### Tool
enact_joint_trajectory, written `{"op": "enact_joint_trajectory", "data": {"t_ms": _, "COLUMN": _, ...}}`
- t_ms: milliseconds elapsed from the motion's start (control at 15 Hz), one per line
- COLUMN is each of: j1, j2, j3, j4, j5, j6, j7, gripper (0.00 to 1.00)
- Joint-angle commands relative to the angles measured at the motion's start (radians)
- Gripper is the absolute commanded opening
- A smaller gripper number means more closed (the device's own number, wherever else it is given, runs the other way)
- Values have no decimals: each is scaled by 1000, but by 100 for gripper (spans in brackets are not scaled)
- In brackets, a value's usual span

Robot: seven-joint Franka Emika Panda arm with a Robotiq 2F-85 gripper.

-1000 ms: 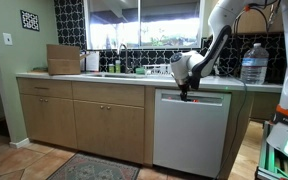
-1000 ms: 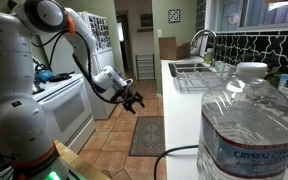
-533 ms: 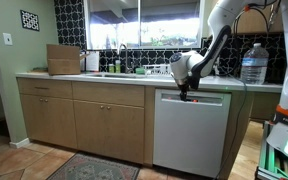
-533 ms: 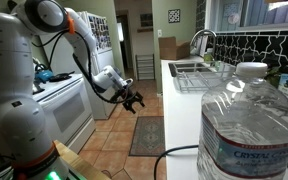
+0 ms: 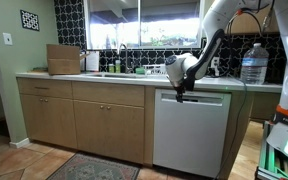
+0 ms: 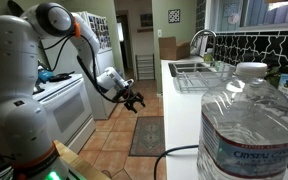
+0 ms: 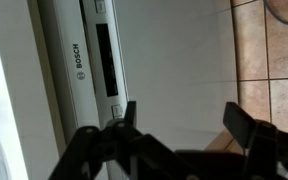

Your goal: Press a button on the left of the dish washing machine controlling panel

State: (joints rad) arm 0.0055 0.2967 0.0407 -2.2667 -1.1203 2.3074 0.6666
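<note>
The white-silver dish washing machine (image 5: 189, 135) stands under the counter, with its dark controlling panel (image 5: 209, 98) along the top edge. My gripper (image 5: 181, 92) is open and empty, close in front of the left part of the panel. It also shows in an exterior view (image 6: 134, 100), pointing towards the counter. In the wrist view the gripper (image 7: 189, 120) hovers over the white door (image 7: 174, 50), its two fingers (image 7: 131, 115) spread wide. The panel (image 7: 104, 55) with a dark display and a Bosch logo lies beside the left finger. I cannot tell if a finger touches it.
Tan wooden cabinets (image 5: 84, 120) stand beside the machine. A big water bottle (image 5: 254, 62) stands on the counter and fills the foreground in an exterior view (image 6: 249, 130). There are a sink faucet (image 5: 122, 55), a cardboard box (image 5: 64, 58), a rug (image 5: 84, 168) and a white stove (image 6: 69, 105).
My gripper has shifted a little to the left along the top of the dish washing machine. It is starting to close.
</note>
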Motion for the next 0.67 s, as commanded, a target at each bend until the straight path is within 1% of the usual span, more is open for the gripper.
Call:
{"op": "enact_joint_trajectory", "data": {"t_ms": 0, "j1": 41, "j2": 111, "j3": -37, "j4": 106, "j5": -68, "j6": -29, "j7": 44, "gripper": 58}}
{"op": "enact_joint_trajectory", "data": {"t_ms": 267, "j1": 45, "j2": 203, "j3": -60, "j4": 209, "j5": -105, "j6": -30, "j7": 49, "gripper": 27}}
{"op": "enact_joint_trajectory", "data": {"t_ms": 400, "j1": 44, "j2": 247, "j3": -70, "j4": 261, "j5": -94, "j6": -44, "j7": 44, "gripper": 13}}
{"op": "enact_joint_trajectory", "data": {"t_ms": 467, "j1": 45, "j2": 265, "j3": -76, "j4": 284, "j5": -91, "j6": -52, "j7": 45, "gripper": 5}}
{"op": "enact_joint_trajectory", "data": {"t_ms": 533, "j1": 46, "j2": 284, "j3": -81, "j4": 309, "j5": -88, "j6": -60, "j7": 50, "gripper": 0}}
{"op": "enact_joint_trajectory", "data": {"t_ms": 600, "j1": 46, "j2": 299, "j3": -84, "j4": 330, "j5": -83, "j6": -69, "j7": 51, "gripper": 0}}
